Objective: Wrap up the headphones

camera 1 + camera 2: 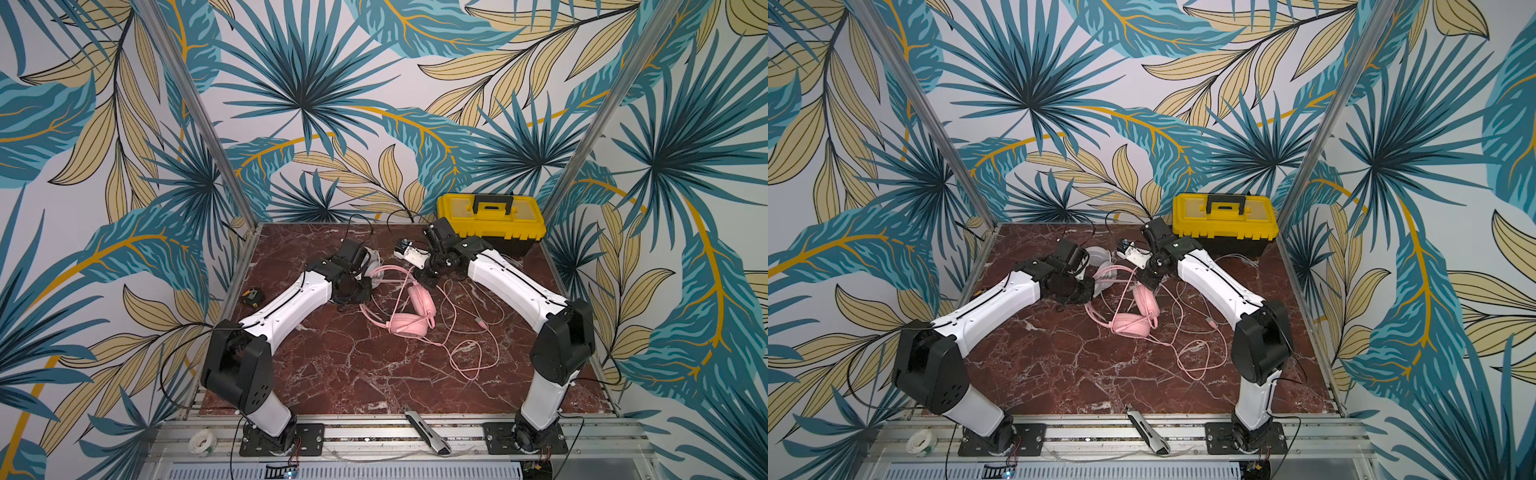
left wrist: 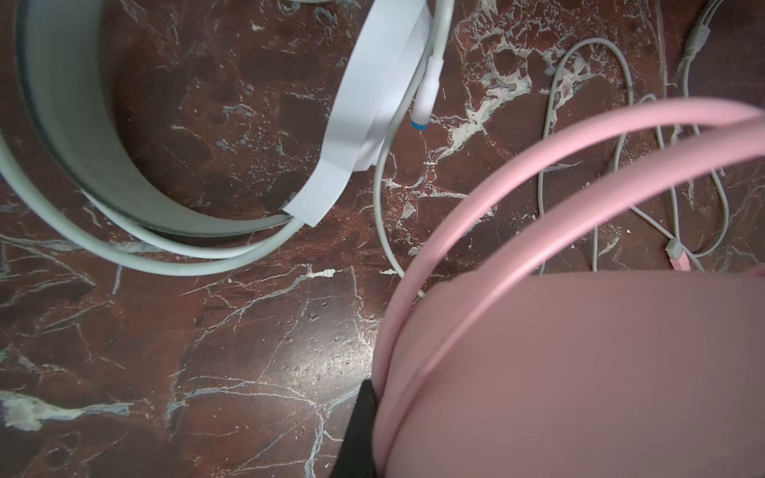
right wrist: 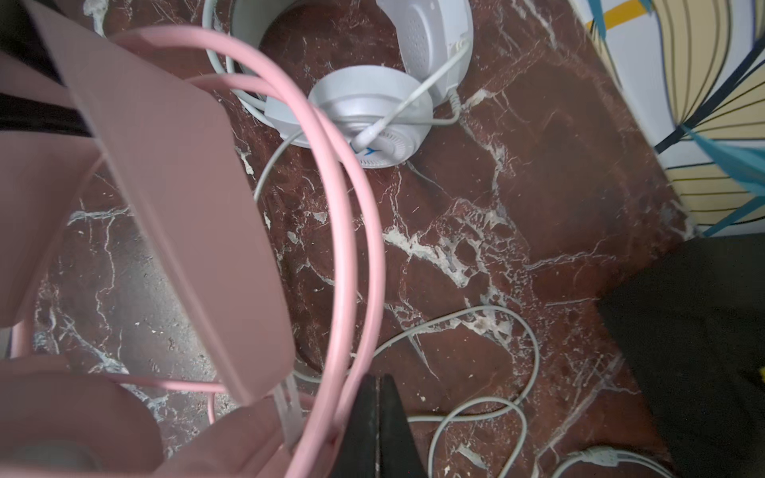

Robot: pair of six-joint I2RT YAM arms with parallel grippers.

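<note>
Clerk: Item one, location?
Keeper: Pink headset (image 1: 409, 324), near the centre of the marble table (image 1: 332, 374), earcups at its 6 o'clock end and headband arching toward 12 (dial read in both top views, far wall at 12). Its pink cable (image 1: 469, 357) lies in loose loops at 4 o'clock of the earcups, unwound.
Clerk: Item two?
Keeper: White headset (image 1: 1096, 255), at 11 o'clock of the pink one, partly hidden behind the left wrist. Its white cable (image 3: 496, 331) trails loose over the table.
Clerk: End effectors?
Keeper: Left gripper (image 2: 364, 397): closed. One black finger shows, pressed against the outer rail of the pink headband; whether the rail is pinched cannot be told. Right gripper (image 3: 377, 387): jaws pressed together with no gap, the pink rails running just beside them; a hold cannot be confirmed.
Clerk: Sundries?
Keeper: Yellow toolbox (image 1: 490, 220), lid down, in the 1 o'clock corner. Utility knife (image 1: 428, 432) on the front rail at 6 o'clock. Roll of tape (image 1: 201, 442) at 7 o'clock
</note>
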